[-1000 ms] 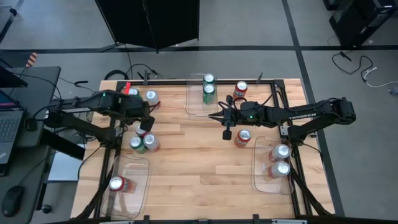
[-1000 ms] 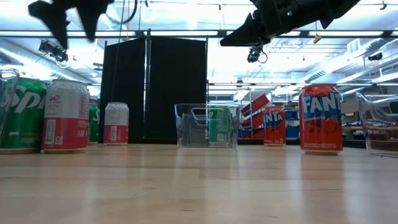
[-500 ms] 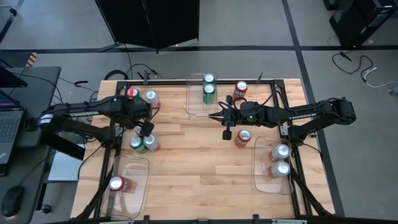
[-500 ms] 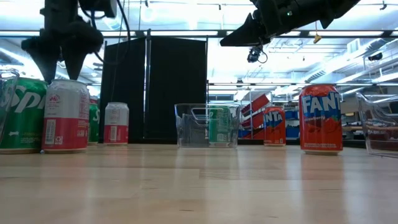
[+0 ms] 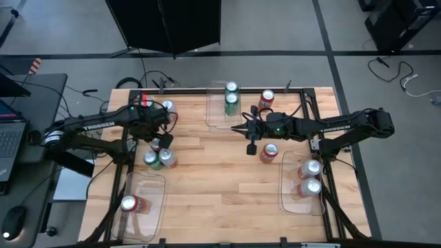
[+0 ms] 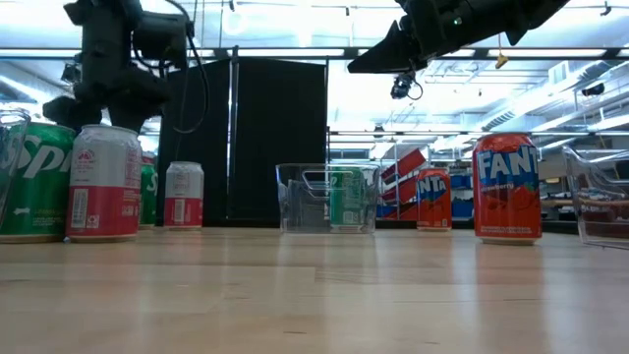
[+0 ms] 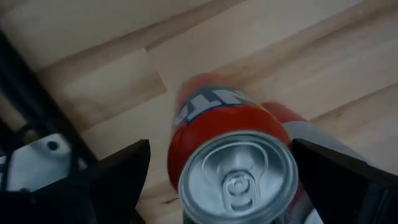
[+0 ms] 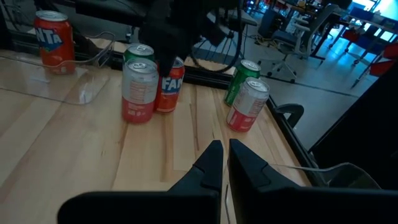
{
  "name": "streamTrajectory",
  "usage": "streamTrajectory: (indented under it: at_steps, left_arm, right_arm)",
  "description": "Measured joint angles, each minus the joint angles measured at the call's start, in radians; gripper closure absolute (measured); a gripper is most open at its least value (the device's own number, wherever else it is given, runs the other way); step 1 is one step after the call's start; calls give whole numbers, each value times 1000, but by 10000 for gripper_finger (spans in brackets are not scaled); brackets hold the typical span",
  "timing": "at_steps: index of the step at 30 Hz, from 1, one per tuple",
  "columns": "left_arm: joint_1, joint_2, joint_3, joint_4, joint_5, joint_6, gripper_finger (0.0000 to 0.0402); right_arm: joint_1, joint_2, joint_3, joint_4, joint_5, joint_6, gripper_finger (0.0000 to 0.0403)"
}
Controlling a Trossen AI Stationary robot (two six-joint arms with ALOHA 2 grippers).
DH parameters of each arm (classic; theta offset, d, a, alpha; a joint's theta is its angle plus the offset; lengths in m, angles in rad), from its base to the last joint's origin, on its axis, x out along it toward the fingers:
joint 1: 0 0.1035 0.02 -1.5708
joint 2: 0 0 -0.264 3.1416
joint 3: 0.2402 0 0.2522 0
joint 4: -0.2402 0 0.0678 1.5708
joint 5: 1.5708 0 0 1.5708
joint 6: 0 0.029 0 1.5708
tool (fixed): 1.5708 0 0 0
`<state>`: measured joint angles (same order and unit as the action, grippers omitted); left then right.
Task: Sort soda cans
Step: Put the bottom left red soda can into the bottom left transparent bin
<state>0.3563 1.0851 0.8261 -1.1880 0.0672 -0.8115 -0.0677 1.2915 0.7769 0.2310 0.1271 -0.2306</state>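
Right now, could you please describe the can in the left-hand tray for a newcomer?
On the wooden table, find the clear tray at the left arm's side, lower left from above. The red can stands in it alone; the other trays hold two each.

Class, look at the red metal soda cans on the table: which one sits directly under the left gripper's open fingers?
The red can in the cluster at the table's left, straddled by the open left gripper; the other red cans stand apart from it.
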Motion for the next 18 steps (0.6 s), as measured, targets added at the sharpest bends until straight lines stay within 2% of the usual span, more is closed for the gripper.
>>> streamTrajectory:
  at_steps: [8,10,14,18]
  left_arm:
    - [0,0,-73,46,23,25,14]
    - [-1,0,-72,45,6,46,33]
    - [-1,2,-46,37,-26,90,109]
    - [-1,2,20,26,-27,149,112]
  right_arm:
    - [0,0,0,0,0,0,389]
    - [0,0,0,0,0,0,389]
    - [0,0,0,0,0,0,389]
    - [0,0,0,1,0,0,389]
